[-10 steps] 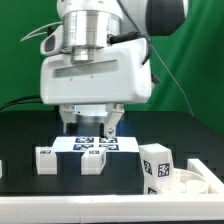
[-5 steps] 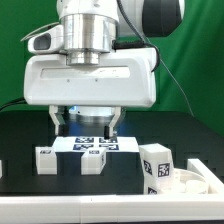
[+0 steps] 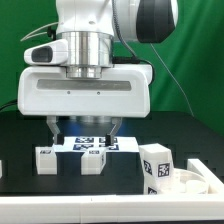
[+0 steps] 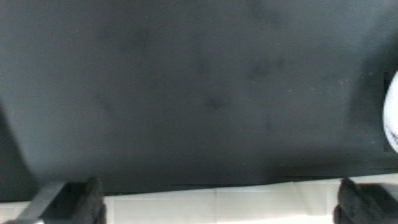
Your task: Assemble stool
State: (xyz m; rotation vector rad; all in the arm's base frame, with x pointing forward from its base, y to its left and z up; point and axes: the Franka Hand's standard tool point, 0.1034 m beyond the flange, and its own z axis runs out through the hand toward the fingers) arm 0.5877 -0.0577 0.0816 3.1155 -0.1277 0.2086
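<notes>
My gripper (image 3: 83, 130) hangs over the black table with its jaws wide apart and nothing between them. In the wrist view the gripper (image 4: 217, 205) shows two dark fingertips (image 4: 63, 200) far apart over the white marker board. Two small white tagged legs (image 3: 45, 160) (image 3: 93, 162) stand on the table in front of the gripper. A larger tagged leg (image 3: 158, 166) stands at the exterior view's right, next to the round seat disc (image 3: 196, 179). A curved white edge (image 4: 391, 120) in the wrist view may be the seat.
The marker board (image 3: 96, 144) lies flat behind the two small legs, partly hidden by the gripper. A long white border rail (image 3: 100, 206) runs along the table's front edge. A small white piece (image 3: 2, 168) sits at the exterior view's left edge.
The gripper body has grown larger and lower in the exterior view, turning its broad side to the camera. The jaws stay open. The stool parts have not moved.
</notes>
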